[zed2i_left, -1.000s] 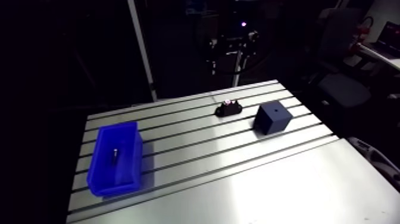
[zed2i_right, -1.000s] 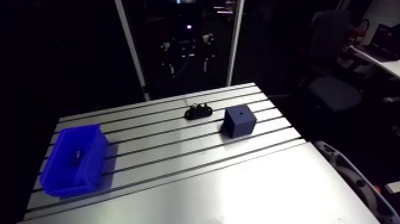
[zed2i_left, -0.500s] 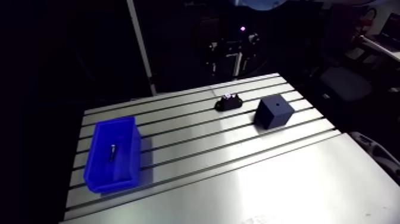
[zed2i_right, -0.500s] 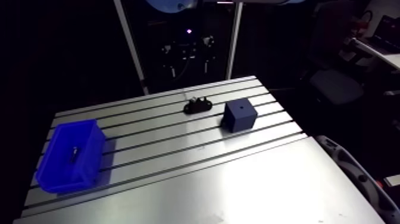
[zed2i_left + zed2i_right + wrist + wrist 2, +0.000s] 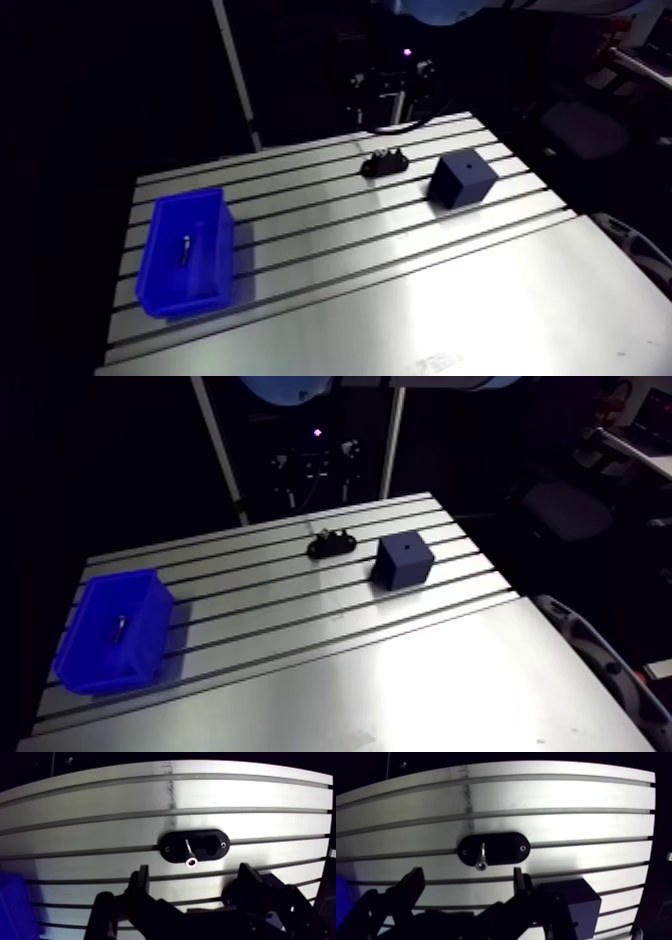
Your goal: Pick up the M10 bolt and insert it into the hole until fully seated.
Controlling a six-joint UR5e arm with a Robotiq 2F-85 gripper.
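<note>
Your end effector (image 5: 195,872) hangs open and empty over the bolt (image 5: 189,853) in its black holder (image 5: 172,852); pickup and insertion apparently both remain.

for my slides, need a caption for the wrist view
Open gripper above the slotted table, with a bolt in a black holder just ahead.

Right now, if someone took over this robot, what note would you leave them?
Gripper: open, empty, with the black oval holder just ahead of it.
Things: a silver-headed bolt sits in that holder; the dark blue cube with a top hole is beside it; a small metal piece lies in the blue plastic bin.
Done: nothing yet.
Left: grasp the bolt, lift it, seat it in the cube's hole.
</note>
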